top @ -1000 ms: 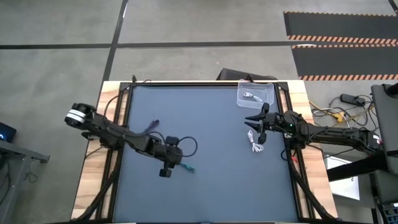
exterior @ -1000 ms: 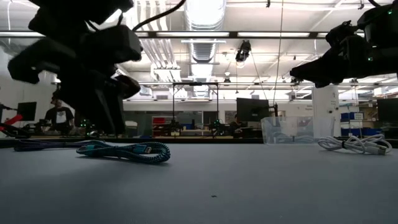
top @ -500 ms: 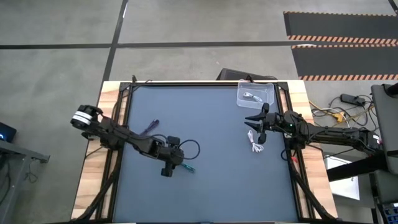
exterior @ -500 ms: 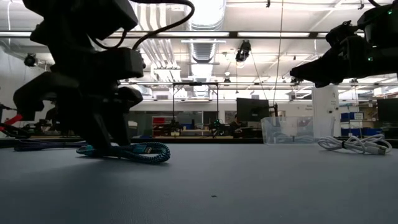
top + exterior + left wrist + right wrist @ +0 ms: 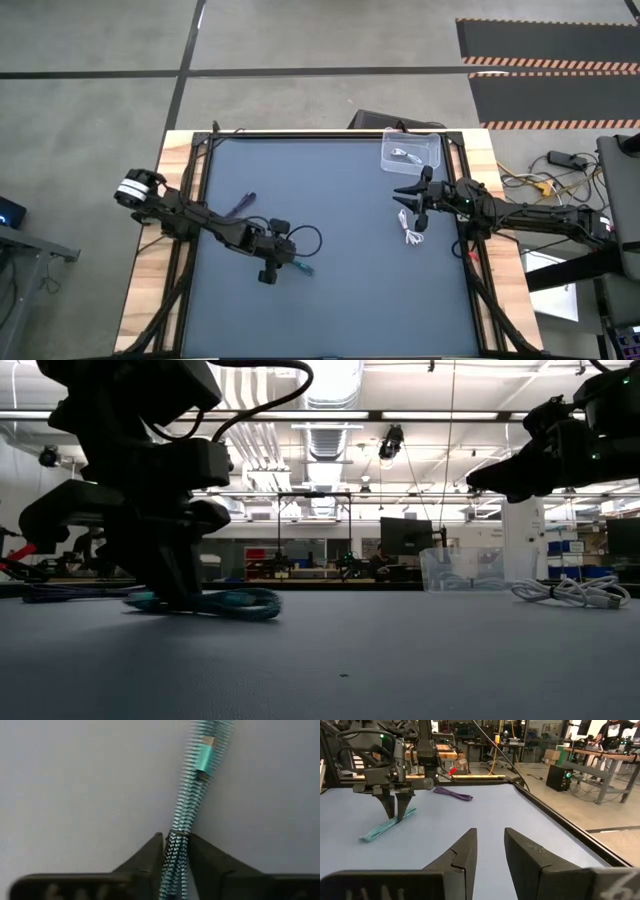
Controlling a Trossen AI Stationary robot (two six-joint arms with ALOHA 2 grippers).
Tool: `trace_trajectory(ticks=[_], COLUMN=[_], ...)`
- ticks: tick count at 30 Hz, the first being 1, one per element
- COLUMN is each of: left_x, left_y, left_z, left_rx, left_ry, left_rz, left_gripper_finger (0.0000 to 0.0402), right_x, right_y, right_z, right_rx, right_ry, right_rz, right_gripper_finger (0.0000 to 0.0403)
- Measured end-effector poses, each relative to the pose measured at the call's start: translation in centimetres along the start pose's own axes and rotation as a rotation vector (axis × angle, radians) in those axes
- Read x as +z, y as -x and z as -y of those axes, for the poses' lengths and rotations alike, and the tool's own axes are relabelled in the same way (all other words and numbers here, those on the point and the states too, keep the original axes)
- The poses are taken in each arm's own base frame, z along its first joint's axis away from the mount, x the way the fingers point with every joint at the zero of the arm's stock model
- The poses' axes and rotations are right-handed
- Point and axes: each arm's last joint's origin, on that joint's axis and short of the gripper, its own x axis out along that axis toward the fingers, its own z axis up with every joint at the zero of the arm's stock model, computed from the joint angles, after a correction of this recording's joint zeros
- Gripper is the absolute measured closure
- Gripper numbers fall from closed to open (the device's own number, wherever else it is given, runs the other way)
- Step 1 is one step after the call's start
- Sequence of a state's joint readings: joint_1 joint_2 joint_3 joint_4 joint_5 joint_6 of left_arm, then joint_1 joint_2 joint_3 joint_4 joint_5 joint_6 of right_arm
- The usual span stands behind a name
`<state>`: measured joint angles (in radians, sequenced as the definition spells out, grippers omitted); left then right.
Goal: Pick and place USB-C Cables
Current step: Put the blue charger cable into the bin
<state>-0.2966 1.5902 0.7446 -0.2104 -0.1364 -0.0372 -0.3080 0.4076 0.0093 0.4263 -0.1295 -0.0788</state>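
My left fingers (image 5: 174, 851) are pinched shut on the teal cable (image 5: 192, 795), down on the bench mat a little toward its near edge, left of the middle. The wrist view shows both tips pressed against the braided bundle near one end, with its teal plug further along the strands. This cable is light and limp, and the braid looks grippy enough not to slide out, but I judge the free length will droop and swing once lifted (a hold nearer the middle of the fold would hang more evenly). My right fingers (image 5: 412, 197) hover open near the right edge, holding nothing. A white cable (image 5: 409, 231) lies on the mat just beside them, toward the near edge. The purple cable (image 5: 241, 204) rests toward the left edge, well apart from the teal one. Another white cable (image 5: 405, 155) already lies inside the clear bin (image 5: 434, 150) at the far right corner
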Motion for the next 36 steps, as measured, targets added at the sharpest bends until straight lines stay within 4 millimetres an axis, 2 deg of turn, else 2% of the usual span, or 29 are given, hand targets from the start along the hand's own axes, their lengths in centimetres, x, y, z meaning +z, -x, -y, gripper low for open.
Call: trace_trajectory(ticks=[4, 10, 14, 29, 36], left_x=[0.0, 0.1, 1.0, 5.9, 7.5], left_y=[0.0, 0.3, 0.9, 4.7, 6.6], left_z=[0.0, -0.2, -0.5, -1.0, -1.2], left_rx=[0.0, 0.067, 0.13, 0.303, 0.381], left_ry=[0.002, -0.008, -0.054, -0.219, -0.222], left_rz=[-0.001, 0.019, 0.109, 0.676, 0.925], left_gripper_finger=[0.0387, 0.0389, 0.0389, 0.039, 0.0391], right_x=[0.0, 0.0, 0.0, 0.2, 0.7], right_y=[0.0, 0.0, 0.0, 0.0, 0.0], right_z=[0.0, 0.0, 0.0, -0.1, -0.6], right_rx=[0.0, 0.0, 0.0, 0.017, 0.055], right_ry=[-0.001, -0.011, -0.032, -0.095, -0.096], right_rz=[-0.001, -0.002, -0.002, 0.019, 0.071], right_gripper_finger=[0.0312, 0.0312, 0.0312, 0.0312, 0.0312])
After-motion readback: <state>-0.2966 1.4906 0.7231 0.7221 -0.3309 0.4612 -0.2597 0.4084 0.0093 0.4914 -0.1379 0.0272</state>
